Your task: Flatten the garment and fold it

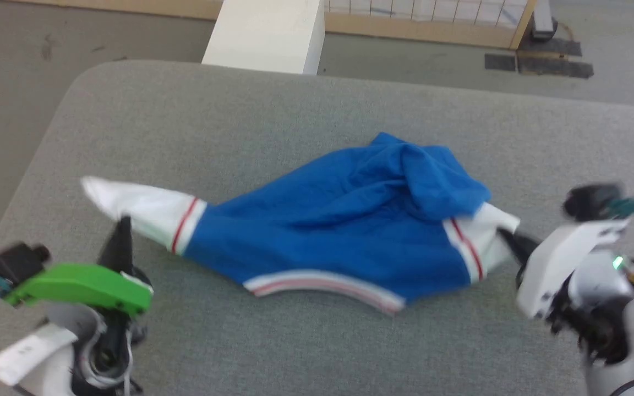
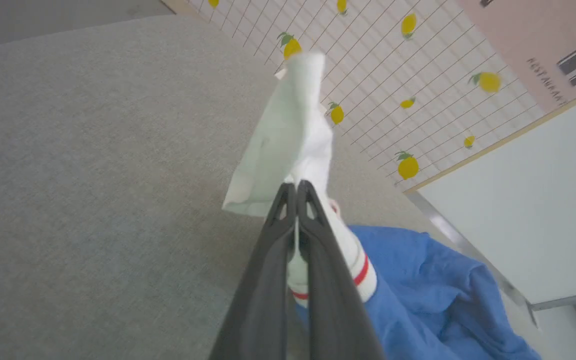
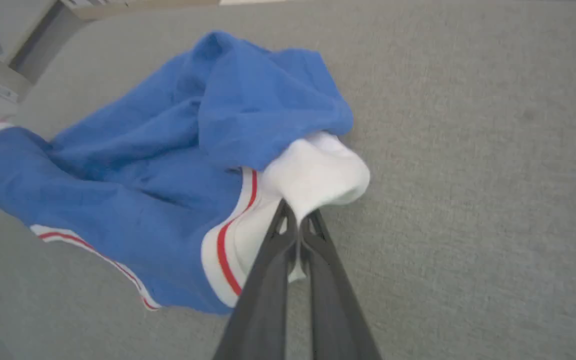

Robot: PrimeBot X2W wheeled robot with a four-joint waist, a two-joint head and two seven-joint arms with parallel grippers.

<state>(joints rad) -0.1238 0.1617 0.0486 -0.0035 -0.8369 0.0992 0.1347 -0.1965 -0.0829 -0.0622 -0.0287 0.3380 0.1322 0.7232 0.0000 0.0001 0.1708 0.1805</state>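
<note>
The garment, a royal-blue shirt with white panels and thin red stripes, lies bunched and stretched sideways across the grey table. My left gripper is shut on its white left end, which the left wrist view shows as a white flap standing up past the closed tips. At the other side my right gripper is shut on the white right end, its fingertips pinching that cloth. A curved white-and-red hem faces the near edge.
A white pillar stands beyond the table's far edge, with a wooden-framed board printed with tiles and lemons behind it. Bare grey tabletop surrounds the shirt on all sides. The table's left edge runs close to my left arm.
</note>
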